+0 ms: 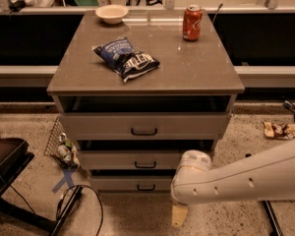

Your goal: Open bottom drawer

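The grey cabinet [146, 80] has three drawers. The bottom drawer [113, 184] is the lowest, a plain grey-beige front with a small black bar handle [146, 187]. Its front sits about flush with the middle drawer [118, 160] above it. My white arm [246, 178] reaches in from the right, and its rounded wrist covers the bottom drawer's right end. My gripper [179, 215] hangs below the wrist, low near the floor, in front of and to the right of the handle. It is not touching the handle.
A chip bag [126, 58], a red soda can [192, 22] and a bowl [111, 13] lie on the cabinet top. A wire basket [56, 141] stands on the floor at the left, next to a black frame [5, 166] and a cable [86, 200]. Wrappers [283, 129] lie on the floor at the right.
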Robot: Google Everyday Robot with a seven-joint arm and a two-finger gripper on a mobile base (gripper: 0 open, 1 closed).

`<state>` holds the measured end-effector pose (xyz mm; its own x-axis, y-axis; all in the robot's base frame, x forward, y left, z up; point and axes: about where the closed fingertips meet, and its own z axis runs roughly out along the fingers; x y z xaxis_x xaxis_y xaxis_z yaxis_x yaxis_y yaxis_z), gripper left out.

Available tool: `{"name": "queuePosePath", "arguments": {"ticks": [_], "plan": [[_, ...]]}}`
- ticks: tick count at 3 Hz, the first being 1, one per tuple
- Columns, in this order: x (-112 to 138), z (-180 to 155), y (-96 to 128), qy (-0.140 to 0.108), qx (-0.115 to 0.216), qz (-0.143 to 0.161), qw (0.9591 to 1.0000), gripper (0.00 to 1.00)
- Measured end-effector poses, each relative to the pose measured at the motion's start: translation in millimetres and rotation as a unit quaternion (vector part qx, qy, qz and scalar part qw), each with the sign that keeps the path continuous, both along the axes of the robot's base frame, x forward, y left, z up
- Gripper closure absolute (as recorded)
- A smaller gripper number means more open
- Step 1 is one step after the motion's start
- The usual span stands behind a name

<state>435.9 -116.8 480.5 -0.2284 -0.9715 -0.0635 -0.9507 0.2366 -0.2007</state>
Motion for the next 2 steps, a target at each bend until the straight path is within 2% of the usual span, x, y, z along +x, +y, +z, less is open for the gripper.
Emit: {"name": "queuePosePath", "arguments": {"ticks": [1,2], "plan": [[9,-79,-13,0.026,-0.023,-0.046,0.9984,0.0],[21,-123,-15,0.017,-0.031,-0.082,0.996,0.0]]}}
